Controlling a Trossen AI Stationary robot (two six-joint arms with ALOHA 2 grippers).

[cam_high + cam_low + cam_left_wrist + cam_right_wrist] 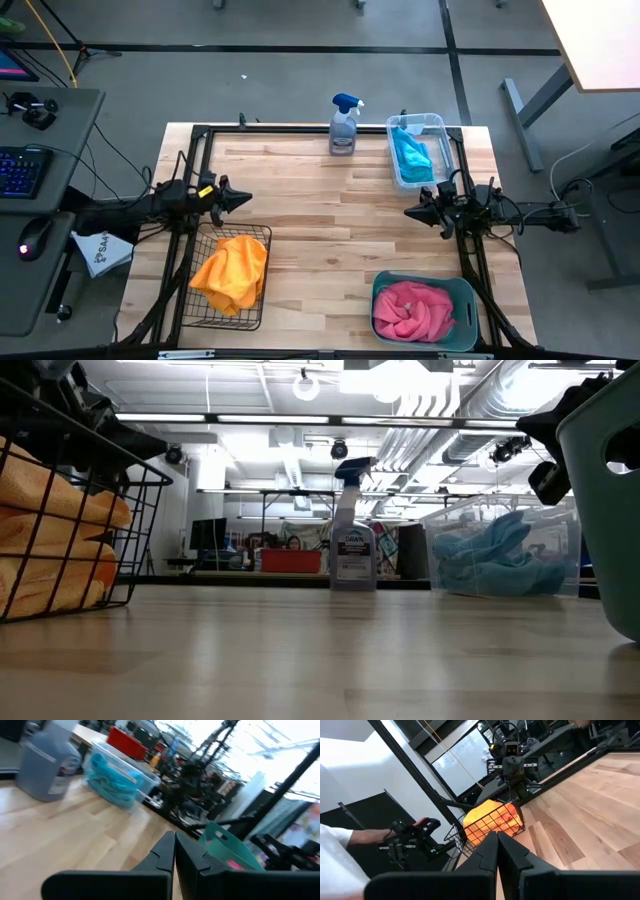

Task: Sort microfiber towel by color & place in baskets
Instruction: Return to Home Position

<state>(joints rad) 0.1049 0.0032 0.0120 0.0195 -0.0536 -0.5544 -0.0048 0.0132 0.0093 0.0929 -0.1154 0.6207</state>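
Nearest to the low camera sit two of the baskets, one at each edge of the picture. I read the high view from left to right.

1. Black wire basket (235,228): open rigid mesh. It holds the orange towel (232,272), a soft, crumpled heap.
2. Left tool (246,200): fingers together, holding nothing. It hangs just beyond the wire basket's far rim.
3. Spray bottle (344,128): grey, with a blue trigger, upright at the far edge of the surface (320,230), which is pale jointed wood.
4. Clear tub (425,122): thin, glossy plastic, just beside the bottle. It holds the blue towel (412,155).
5. Right tool (410,212): fingers together, holding nothing. It hangs between the clear tub and the teal basket.
6. Teal basket (425,277): smooth moulded plastic with handle slots. It holds the pink towel (412,310), bunched in folds.

Sorting looks complete to me: no towel lies loose on the surface.

Hazards, in my judgement:
- A low left retreat could hook the wire rim and drag the basket.
- A wide right swing could nudge the light tub, which could in turn tip the tall, narrow bottle.
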